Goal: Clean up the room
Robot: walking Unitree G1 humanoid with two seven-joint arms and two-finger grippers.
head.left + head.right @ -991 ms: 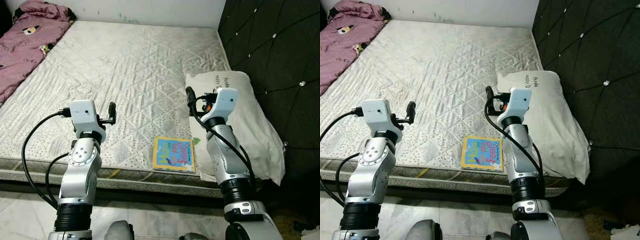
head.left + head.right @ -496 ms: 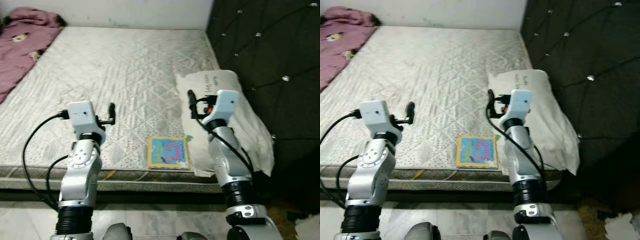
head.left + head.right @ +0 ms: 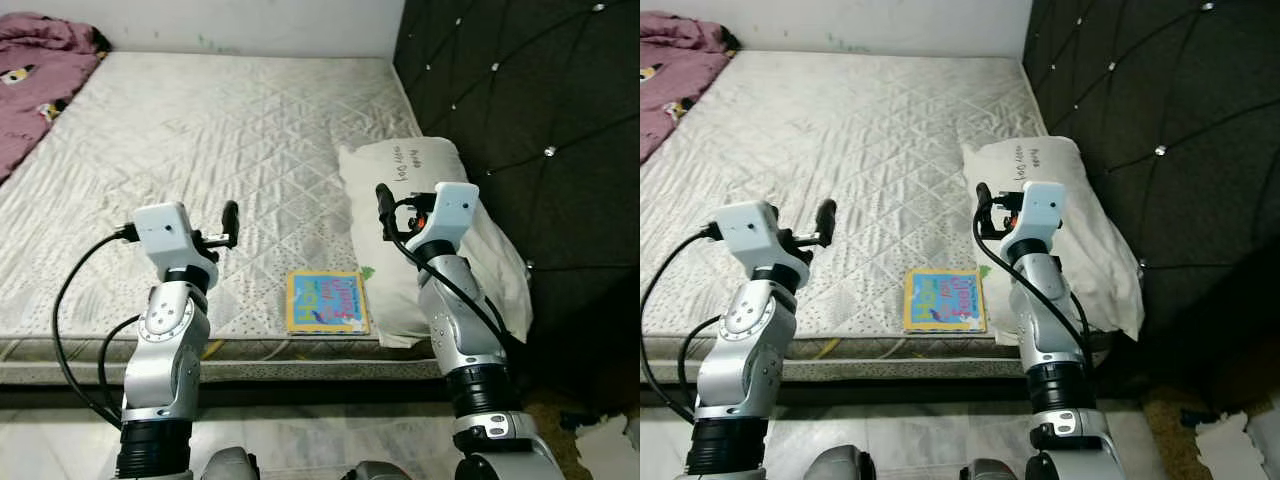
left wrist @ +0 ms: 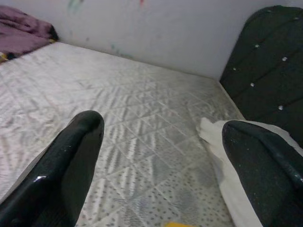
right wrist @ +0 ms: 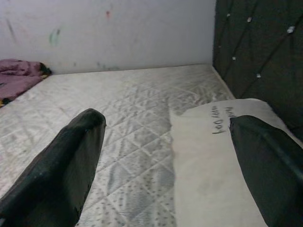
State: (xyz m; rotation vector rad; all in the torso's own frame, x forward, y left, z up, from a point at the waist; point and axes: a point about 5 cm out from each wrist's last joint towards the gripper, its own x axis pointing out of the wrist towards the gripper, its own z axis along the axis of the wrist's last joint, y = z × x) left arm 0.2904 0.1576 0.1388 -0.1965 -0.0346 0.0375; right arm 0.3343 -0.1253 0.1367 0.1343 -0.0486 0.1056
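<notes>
Silver arms: both rise from the bottom of the head views, left arm at lower left, right arm at lower right, elbows bent, wrists raised above the near edge of the bed.
Left gripper (image 4: 161,156): fingers spread wide apart with nothing between them, hovering over the quilted mattress (image 3: 200,140) at left of centre.
Right gripper (image 5: 165,156): fingers likewise wide apart and empty, held over the inner edge of the pillow at right of centre.
Children's book (image 3: 326,302): lies flat at lower centre, close to the mattress's front edge, between the two arms; yellow border, blue cover with coloured letters; its right side is just beside the pillow, possibly touching it, though the view does not settle that.
White pillow (image 3: 470,230): lies at centre right along the bed's right side, against the black tufted headboard (image 3: 530,110); dark handwriting near its far end.
Purple blanket (image 3: 35,70): bunched at the upper left corner, well apart from the book.
White wall (image 4: 142,28): behind the bed along the top, with faint coloured marks.
</notes>
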